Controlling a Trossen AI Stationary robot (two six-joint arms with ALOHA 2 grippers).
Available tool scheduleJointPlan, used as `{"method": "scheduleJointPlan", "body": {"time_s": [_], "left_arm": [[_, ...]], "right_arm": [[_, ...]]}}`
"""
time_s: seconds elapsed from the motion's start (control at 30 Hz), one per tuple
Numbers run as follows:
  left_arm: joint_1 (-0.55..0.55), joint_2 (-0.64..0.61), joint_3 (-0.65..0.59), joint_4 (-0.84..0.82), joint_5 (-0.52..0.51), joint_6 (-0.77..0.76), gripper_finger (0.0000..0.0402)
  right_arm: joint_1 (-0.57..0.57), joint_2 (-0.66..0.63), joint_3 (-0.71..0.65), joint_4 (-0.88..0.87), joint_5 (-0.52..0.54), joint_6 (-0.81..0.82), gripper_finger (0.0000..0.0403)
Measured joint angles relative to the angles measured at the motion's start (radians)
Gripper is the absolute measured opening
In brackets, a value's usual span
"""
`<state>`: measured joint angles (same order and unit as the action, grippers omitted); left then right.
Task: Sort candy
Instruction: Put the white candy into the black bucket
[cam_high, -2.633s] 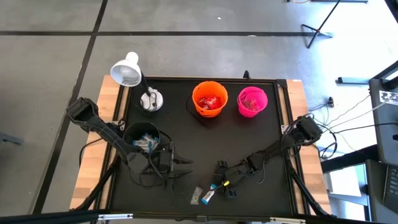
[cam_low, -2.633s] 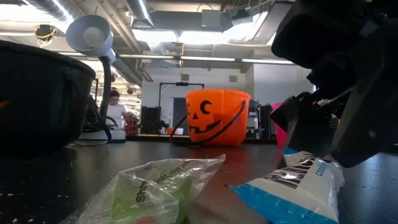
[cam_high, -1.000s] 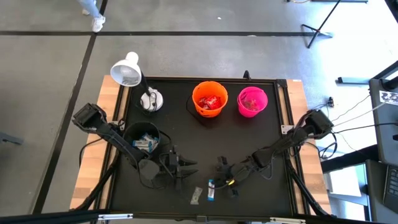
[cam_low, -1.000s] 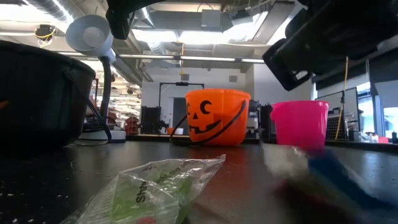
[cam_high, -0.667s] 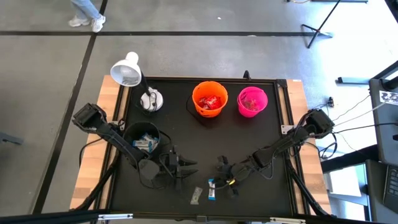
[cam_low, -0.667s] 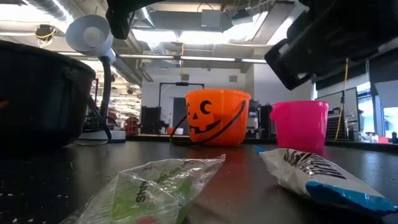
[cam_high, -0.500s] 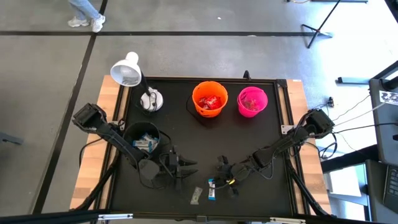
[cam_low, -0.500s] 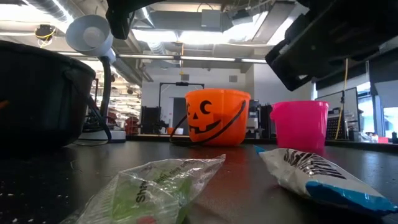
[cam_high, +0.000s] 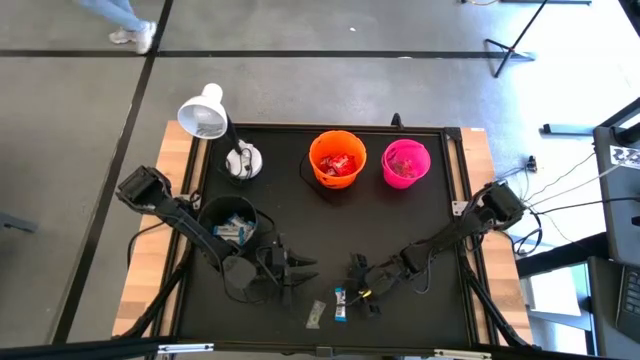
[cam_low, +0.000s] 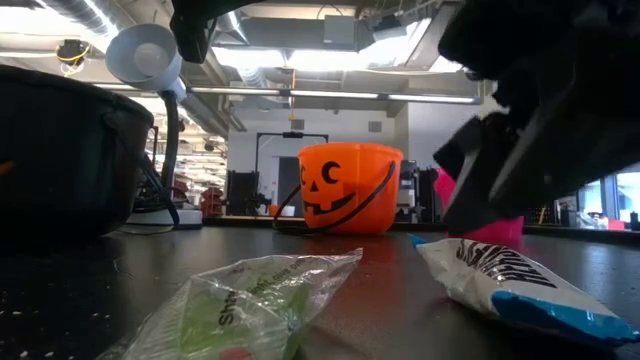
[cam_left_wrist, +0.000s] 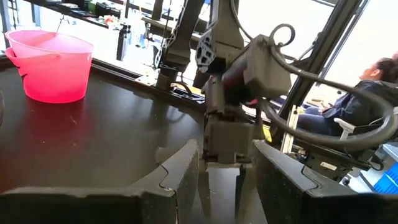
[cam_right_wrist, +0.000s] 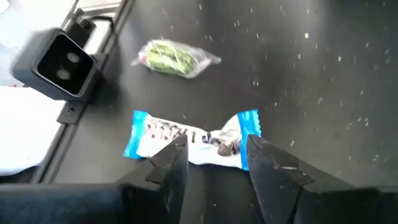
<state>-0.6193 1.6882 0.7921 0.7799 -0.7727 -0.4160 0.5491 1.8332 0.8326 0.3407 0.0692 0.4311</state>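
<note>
Two sweets lie flat on the black mat near the table's near edge: a blue-and-white one (cam_high: 340, 303) (cam_right_wrist: 191, 138) (cam_low: 510, 283) and a greenish clear-wrapped one (cam_high: 316, 314) (cam_right_wrist: 175, 57) (cam_low: 255, 300). My right gripper (cam_high: 353, 293) (cam_right_wrist: 212, 147) (cam_low: 520, 160) is open and hovers just over the blue-and-white sweet, a finger on either side of its middle. My left gripper (cam_high: 300, 270) (cam_left_wrist: 225, 155) is open, to the left of both sweets, pointing at the right gripper. Red sweets fill the orange bucket (cam_high: 337, 158), and blue-and-white ones lie in the black bucket (cam_high: 228, 222).
The pink bucket (cam_high: 405, 163) (cam_left_wrist: 50, 65) stands beside the orange one at the far side. A white desk lamp (cam_high: 205, 115) stands at the far left corner. The low camera (cam_right_wrist: 62, 62) sits at the near edge close to the sweets. A person sits beyond the table (cam_left_wrist: 373, 99).
A second ago the blue-and-white sweet was a blur in motion; it has come to rest flat on the mat. My right gripper, then raised above it, has come down toward it, still open. The left arm has kept still.
</note>
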Motion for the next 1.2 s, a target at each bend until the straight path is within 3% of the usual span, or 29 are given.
{"method": "scheduleJointPlan", "body": {"time_s": [0.43,0.57,0.87,1.2], "left_arm": [[0.000,0.000,0.000,0.000,0.000,0.000,0.0137],[0.000,0.000,0.000,0.000,0.000,0.000,0.0137],[0.000,0.000,0.000,0.000,0.000,0.000,0.0137],[0.000,0.000,0.000,-0.001,0.000,-0.001,0.0137]], "right_arm": [[0.001,0.077,0.003,0.025,0.019,0.010,0.0157],[0.000,0.078,0.003,0.024,0.046,0.006,0.0126],[-0.021,0.078,0.001,0.020,0.048,-0.015,0.0010],[-0.022,0.050,-0.002,0.006,0.053,-0.017,0.0001]]}}
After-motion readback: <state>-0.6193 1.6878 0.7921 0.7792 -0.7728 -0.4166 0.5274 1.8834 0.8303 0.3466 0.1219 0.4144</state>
